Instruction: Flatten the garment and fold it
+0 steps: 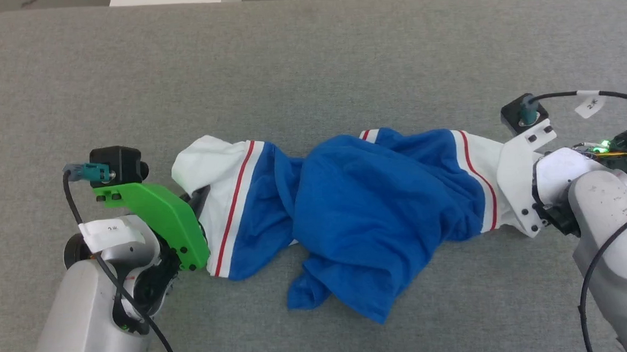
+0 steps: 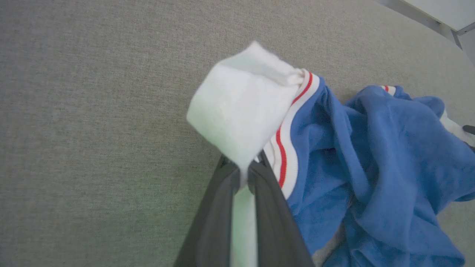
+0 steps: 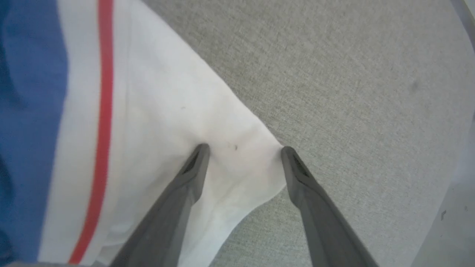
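Left end effector [image 2: 243, 173] clamped on the crumpled royal-blue fabric T-shirt [image 1: 358, 206] by its white sleeve, right end effector [image 3: 245, 149] spread apart; white cable tag [image 1: 589, 105] reads "2米".

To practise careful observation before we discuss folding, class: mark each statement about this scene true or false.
1. The left hand is shut on a white sleeve of the garment. True.
2. The right hand is shut on the other sleeve. False: it stands open at that sleeve's end.
3. The garment lies flat and spread out. False: its blue body is bunched and twisted.
4. The garment rests on a grey surface. True.
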